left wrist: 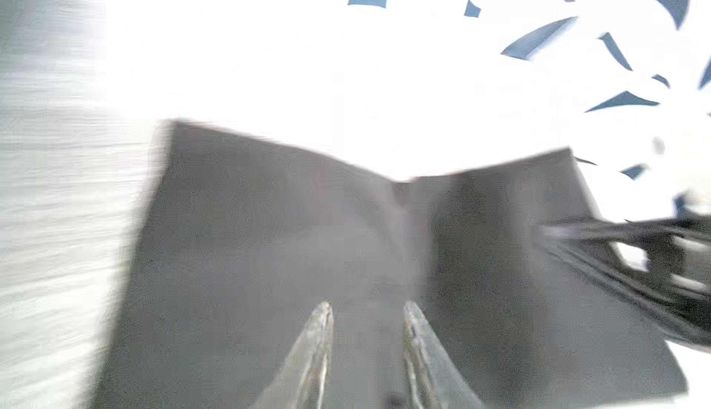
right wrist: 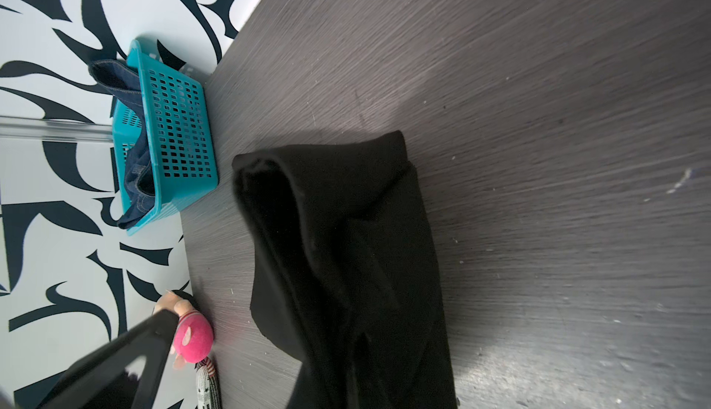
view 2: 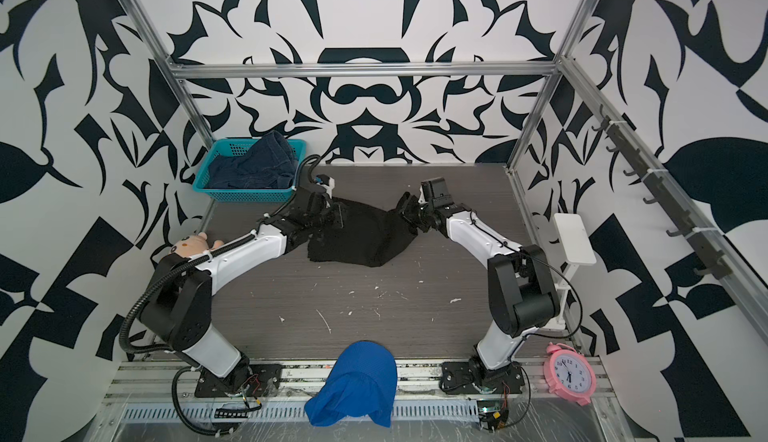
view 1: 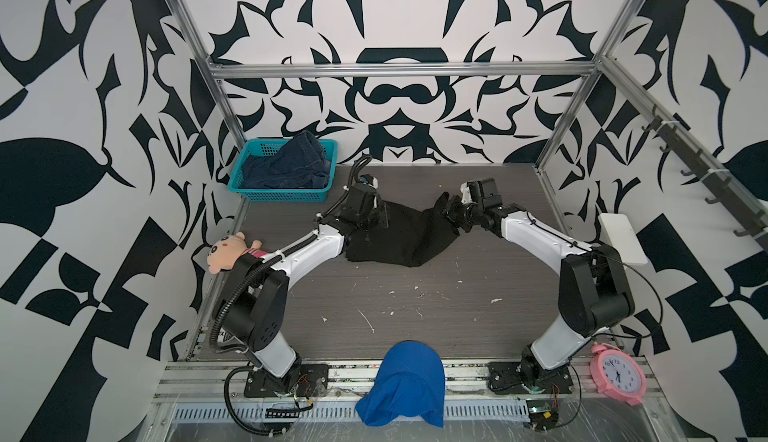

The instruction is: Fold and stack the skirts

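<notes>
A black skirt (view 1: 399,236) (view 2: 357,240) lies rumpled at the middle back of the table, between both grippers. My left gripper (view 1: 380,215) (left wrist: 367,307) hovers over its left end, its fingertips (left wrist: 325,311) apart with only cloth (left wrist: 269,214) below them. My right gripper (view 1: 446,207) (view 2: 405,207) is shut on the skirt's right corner, which rises off the table toward it. In the right wrist view the black skirt (right wrist: 346,234) hides the fingers. A dark blue denim skirt (view 1: 291,161) (right wrist: 138,180) is heaped in the teal basket (view 1: 278,197) (right wrist: 181,134).
The basket stands at the back left corner. A bright blue cap lies on the front rail. A plush toy (view 1: 226,253) lies at the left edge, a pink clock (view 1: 619,373) at the front right, and a white shelf (view 1: 621,238) on the right.
</notes>
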Robot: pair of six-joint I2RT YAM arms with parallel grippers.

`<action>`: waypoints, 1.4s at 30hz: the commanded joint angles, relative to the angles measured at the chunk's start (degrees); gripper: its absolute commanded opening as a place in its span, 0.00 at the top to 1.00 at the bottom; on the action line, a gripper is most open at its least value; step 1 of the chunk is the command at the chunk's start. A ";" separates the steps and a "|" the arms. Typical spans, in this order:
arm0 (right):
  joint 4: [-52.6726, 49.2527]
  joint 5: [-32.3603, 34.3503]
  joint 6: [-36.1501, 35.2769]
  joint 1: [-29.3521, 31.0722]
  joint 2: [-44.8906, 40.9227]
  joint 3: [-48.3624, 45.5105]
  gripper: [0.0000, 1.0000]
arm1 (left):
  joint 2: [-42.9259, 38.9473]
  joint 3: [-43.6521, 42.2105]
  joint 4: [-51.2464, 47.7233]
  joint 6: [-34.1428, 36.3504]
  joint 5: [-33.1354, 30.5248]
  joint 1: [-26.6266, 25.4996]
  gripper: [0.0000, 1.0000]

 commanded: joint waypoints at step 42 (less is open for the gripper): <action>-10.50 3.00 -8.65 0.10 0.57 10.65 1.00 | 14.28 -4.28 2.53 4.71 5.33 11.23 1.00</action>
